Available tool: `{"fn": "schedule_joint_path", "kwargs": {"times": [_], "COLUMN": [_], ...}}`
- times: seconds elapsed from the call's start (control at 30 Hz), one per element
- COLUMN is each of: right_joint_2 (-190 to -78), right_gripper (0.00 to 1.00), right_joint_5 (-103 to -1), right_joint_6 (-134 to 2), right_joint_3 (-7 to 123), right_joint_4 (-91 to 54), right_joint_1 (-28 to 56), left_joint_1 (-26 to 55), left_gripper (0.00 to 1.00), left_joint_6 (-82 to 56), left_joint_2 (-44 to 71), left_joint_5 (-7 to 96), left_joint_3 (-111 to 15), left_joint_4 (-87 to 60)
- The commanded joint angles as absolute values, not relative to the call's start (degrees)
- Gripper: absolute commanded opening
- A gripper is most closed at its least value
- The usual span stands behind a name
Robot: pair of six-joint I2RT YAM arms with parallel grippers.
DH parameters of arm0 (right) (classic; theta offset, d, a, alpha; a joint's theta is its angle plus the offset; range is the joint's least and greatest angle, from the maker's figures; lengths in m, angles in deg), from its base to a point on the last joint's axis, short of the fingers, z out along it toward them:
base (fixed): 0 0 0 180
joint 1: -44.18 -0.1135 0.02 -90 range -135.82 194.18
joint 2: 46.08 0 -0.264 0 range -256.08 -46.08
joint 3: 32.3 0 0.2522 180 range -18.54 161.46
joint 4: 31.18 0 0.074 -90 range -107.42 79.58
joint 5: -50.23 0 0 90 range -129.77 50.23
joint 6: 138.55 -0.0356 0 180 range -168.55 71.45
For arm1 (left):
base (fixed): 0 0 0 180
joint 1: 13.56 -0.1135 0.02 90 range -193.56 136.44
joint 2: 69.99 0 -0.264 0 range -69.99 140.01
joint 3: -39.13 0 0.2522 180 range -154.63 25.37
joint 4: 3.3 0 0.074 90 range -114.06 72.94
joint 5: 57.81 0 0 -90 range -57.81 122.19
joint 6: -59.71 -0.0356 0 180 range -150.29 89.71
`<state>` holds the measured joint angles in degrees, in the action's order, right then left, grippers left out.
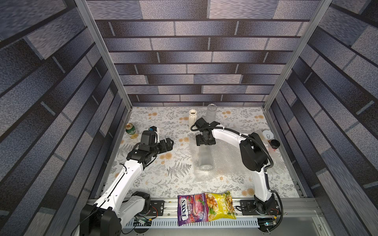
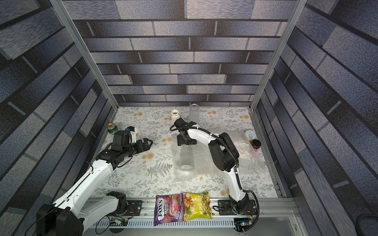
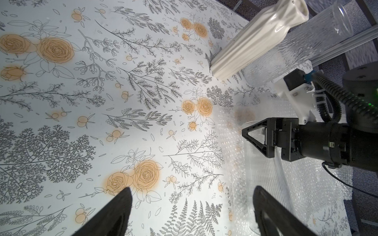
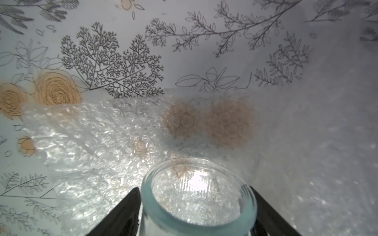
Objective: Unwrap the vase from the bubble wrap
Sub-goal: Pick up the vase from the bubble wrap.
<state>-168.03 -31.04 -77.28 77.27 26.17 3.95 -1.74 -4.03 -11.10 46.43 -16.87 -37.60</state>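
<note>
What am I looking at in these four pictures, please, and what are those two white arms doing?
These are two robot arms, a left arm and a right arm, mounted at the near edge of a table with a flowered cloth. Two pictures come from a camera pair overhead, so they nearly match; the remaining two come from a camera on each wrist. The left gripper hangs open and empty above the cloth. The right gripper is closing around a clear glass vase lying on spread bubble wrap. At the back stand a white ribbed vase and a second clear vase. Also there: a green can, a white-lidded cup, a dark cup, a purple sweets bag and a yellow snack bag.
</note>
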Motion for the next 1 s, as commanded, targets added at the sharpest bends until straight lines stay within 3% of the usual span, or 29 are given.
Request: {"fn": "schedule_joint_path", "kwargs": {"times": [0.0,0.27,0.97], "right_joint_2": [-169.09,-165.2,-144.17], "right_gripper": [0.75,0.6,0.54], "right_joint_5": [-31.19,-30.15,-31.84], "right_joint_6": [-76.99,-75.65,-74.8], "right_joint_3": [79.08,77.77,64.24], "right_joint_4": [27.41,27.29,23.38], "right_joint_1": [4.26,4.29,3.94], "left_joint_1": [-2.23,-2.26,0.82], "left_gripper": [0.93,0.92,0.89], "left_joint_6": [-5.03,-4.73,-3.8], "left_joint_2": [-10.67,-9.1,-1.7], "left_joint_5": [47.9,49.0,50.96], "left_joint_3": [-16.03,-15.82,-20.6], "left_joint_4": [-36.59,-35.65,-37.27]}}
